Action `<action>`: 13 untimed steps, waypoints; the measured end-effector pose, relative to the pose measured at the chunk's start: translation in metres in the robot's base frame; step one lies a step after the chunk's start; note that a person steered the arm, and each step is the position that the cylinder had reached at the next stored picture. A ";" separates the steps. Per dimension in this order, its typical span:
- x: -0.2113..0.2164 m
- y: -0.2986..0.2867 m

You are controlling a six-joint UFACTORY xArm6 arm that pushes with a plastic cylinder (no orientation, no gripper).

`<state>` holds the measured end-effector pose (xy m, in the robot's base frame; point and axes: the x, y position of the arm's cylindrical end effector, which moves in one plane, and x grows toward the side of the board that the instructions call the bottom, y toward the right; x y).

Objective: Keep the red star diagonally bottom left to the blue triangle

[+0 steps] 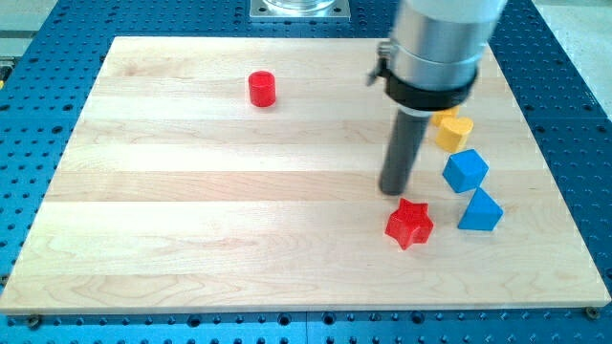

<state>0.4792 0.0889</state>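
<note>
The red star (409, 224) lies on the wooden board at the lower right. The blue triangle (479, 210) sits just to its right, slightly higher, with a narrow gap between them. My tip (393, 191) rests on the board just above and to the left of the red star, very close to its upper left edge; I cannot tell if it touches.
A blue cube (465, 170) sits above the blue triangle. A yellow heart (454, 132) lies above the cube, with another yellow block (444, 117) partly hidden behind the arm. A red cylinder (262, 89) stands at the upper left. The board's right edge (559, 182) is near the blue blocks.
</note>
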 end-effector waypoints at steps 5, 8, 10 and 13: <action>0.041 0.010; 0.035 0.030; 0.023 0.038; 0.077 0.038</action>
